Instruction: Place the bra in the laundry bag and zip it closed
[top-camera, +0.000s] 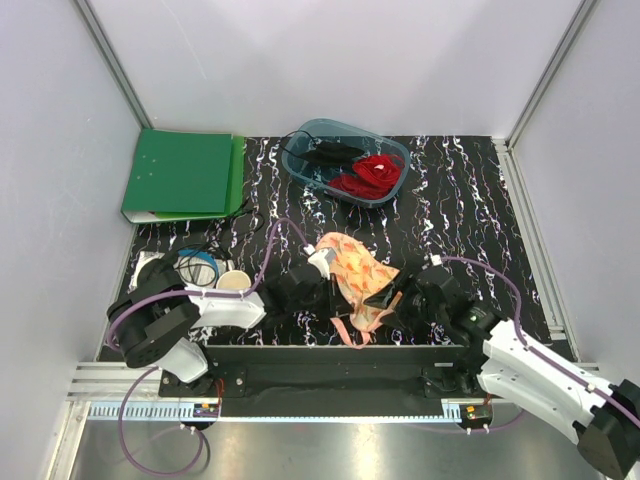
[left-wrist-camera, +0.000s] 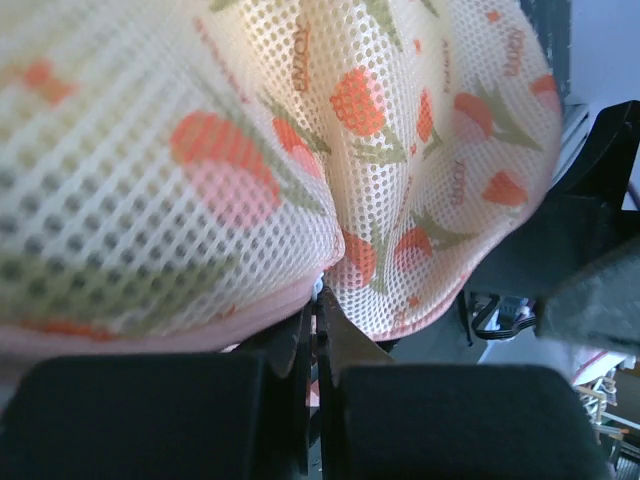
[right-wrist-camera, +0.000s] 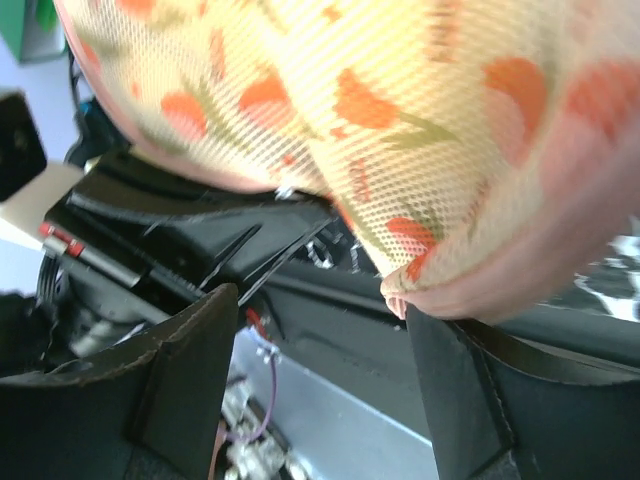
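Observation:
The laundry bag (top-camera: 355, 272), a peach mesh pouch with orange print and pink trim, sits bunched up at the table's front centre between my two grippers. My left gripper (top-camera: 325, 278) is at its left side. In the left wrist view the bag (left-wrist-camera: 300, 150) fills the frame and the left gripper (left-wrist-camera: 322, 300) is shut on its pink lower edge. My right gripper (top-camera: 393, 295) is at the bag's right side. In the right wrist view it (right-wrist-camera: 318, 300) is open, its right finger (right-wrist-camera: 450, 380) touching the bag's pink trim (right-wrist-camera: 500, 280). The bra is not plainly visible.
A blue-grey tub (top-camera: 392, 150) at the back centre holds a red garment (top-camera: 375, 175) and a black garment (top-camera: 325, 155). A green binder (top-camera: 183, 175) lies at the back left. A cup (top-camera: 233, 281) and a tape roll (top-camera: 197, 268) stand by the left arm.

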